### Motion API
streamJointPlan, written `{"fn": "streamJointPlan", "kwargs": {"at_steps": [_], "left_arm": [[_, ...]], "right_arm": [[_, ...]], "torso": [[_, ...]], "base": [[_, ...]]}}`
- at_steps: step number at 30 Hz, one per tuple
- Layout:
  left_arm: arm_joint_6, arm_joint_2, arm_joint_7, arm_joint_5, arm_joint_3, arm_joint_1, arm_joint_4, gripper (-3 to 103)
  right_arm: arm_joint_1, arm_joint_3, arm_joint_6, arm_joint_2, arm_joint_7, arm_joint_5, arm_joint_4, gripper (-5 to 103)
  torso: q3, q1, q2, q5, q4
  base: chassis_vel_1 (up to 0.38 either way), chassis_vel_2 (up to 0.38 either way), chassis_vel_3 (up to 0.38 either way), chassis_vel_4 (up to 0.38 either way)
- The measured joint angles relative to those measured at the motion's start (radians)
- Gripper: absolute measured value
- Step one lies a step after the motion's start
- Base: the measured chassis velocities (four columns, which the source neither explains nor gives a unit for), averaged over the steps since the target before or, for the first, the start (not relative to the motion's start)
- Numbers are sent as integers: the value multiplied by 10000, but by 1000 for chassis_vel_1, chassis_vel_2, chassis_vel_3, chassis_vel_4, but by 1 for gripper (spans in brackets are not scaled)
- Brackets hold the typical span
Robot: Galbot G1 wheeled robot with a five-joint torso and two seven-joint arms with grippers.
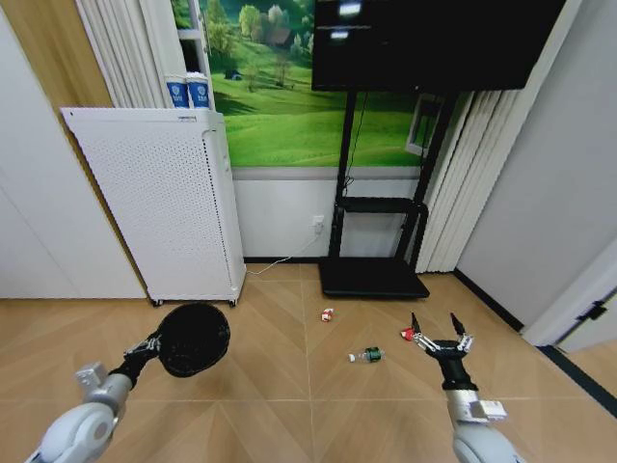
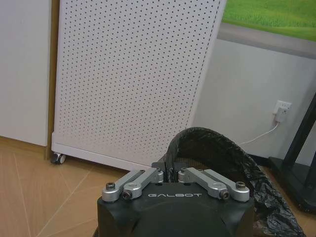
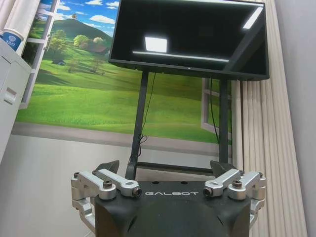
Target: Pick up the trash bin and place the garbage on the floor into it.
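Observation:
The trash bin [image 1: 196, 338], black with a black liner bag, is at the lower left in the head view. My left gripper [image 1: 154, 344] is shut on its near rim. In the left wrist view the left gripper [image 2: 170, 174] pinches the bag-covered rim of the bin [image 2: 222, 153]. Garbage lies on the wooden floor: a red-and-white wrapper [image 1: 328, 314], a small clear bottle [image 1: 367, 356] with a green label, and a small red lump [image 1: 407, 335]. My right gripper [image 1: 440, 333] is open just right of the red lump, holding nothing. The right gripper [image 3: 165, 168] also shows spread in the right wrist view.
A tall white perforated appliance [image 1: 159, 203] on casters stands against the wall behind the bin. A black TV stand [image 1: 374, 275] with a screen [image 1: 434, 39] stands behind the garbage. Grey walls [image 1: 549, 174] close in on the right.

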State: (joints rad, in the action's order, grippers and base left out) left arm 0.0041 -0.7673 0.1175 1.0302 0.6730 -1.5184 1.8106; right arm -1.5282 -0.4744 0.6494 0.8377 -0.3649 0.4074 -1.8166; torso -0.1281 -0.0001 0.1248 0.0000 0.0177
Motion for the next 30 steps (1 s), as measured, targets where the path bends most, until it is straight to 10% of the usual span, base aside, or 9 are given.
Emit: {"fn": "streamJointPlan", "kwargs": {"at_steps": [30], "left_arm": [[-145, -508, -169, -286, 25, -322, -79, 7]], "right_arm": [[31, -39, 291, 244, -96, -820, 479, 100]], "torso": [[-5, 1, -2, 1, 1]], "base": [[-298, 58, 313, -53]]}}
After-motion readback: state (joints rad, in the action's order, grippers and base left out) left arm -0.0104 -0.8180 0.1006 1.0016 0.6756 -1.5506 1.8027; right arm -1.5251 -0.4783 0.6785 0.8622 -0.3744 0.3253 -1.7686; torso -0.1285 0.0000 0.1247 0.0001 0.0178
